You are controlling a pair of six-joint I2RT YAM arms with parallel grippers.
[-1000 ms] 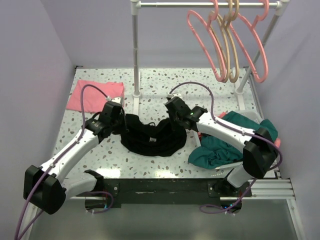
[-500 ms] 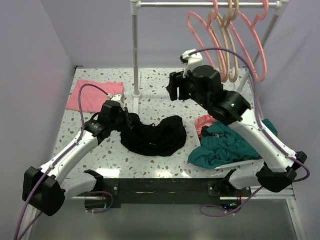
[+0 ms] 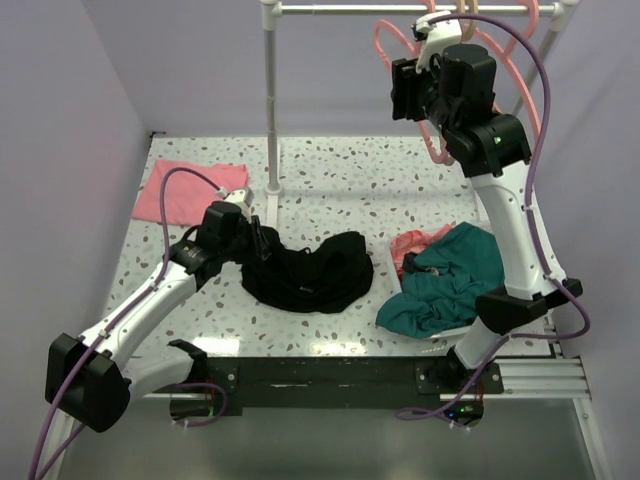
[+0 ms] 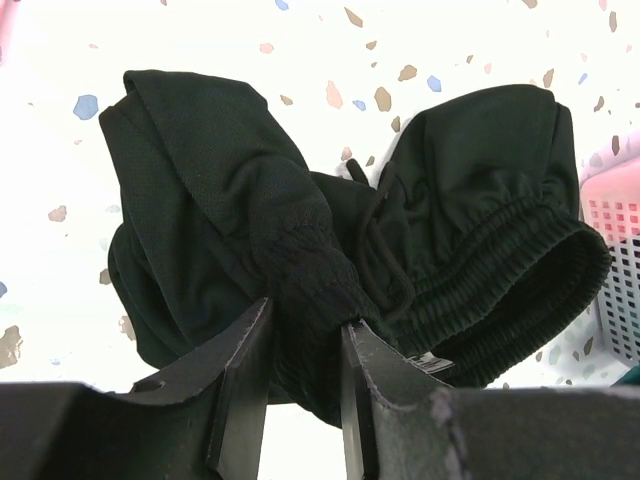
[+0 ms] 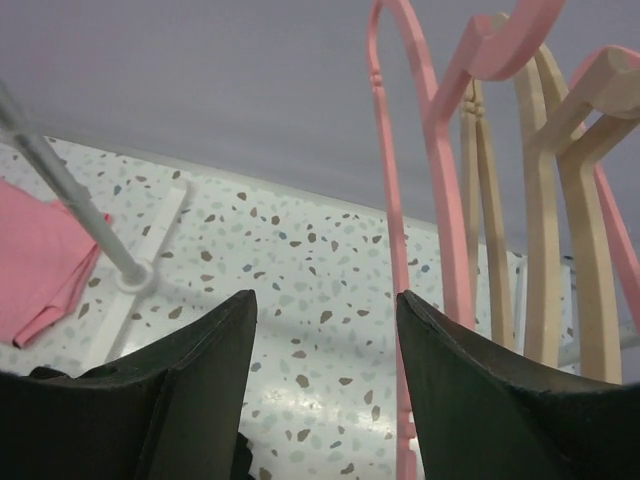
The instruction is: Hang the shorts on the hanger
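There is a garment rail (image 3: 350, 9) at the back of the table (image 3: 330, 180): a few hangers hang from its right end, salmon-pink ones mixed with tan hangers (image 5: 545, 250), and none of them carries any clothing. At the right edge of the left wrist view there is a pink meshed thing (image 4: 612, 215) — whether it is a basket or cloth I cannot tell. The shorts (image 3: 308, 272), black with an elastic waistband and a drawcord, lie bunched on the table near its middle, well apart from the rail. The left arm reaches low across the table from the near left corner, and the left gripper (image 4: 305, 315) has its fingers drawn in on a gathered fold at the shorts' left edge, the cloth filling the narrow gap between them. The right arm stands almost upright on the right side, its wrist raised to the height of the rail. The right gripper (image 5: 325, 300) is spread wide and holds nothing — the hanger (image 5: 443, 200) nearest it hangs just beyond its fingertips, untouched. A teal cloth (image 3: 445, 285) lies by the right arm's base and a pink cloth (image 3: 190, 190) lies at the table's far left corner.
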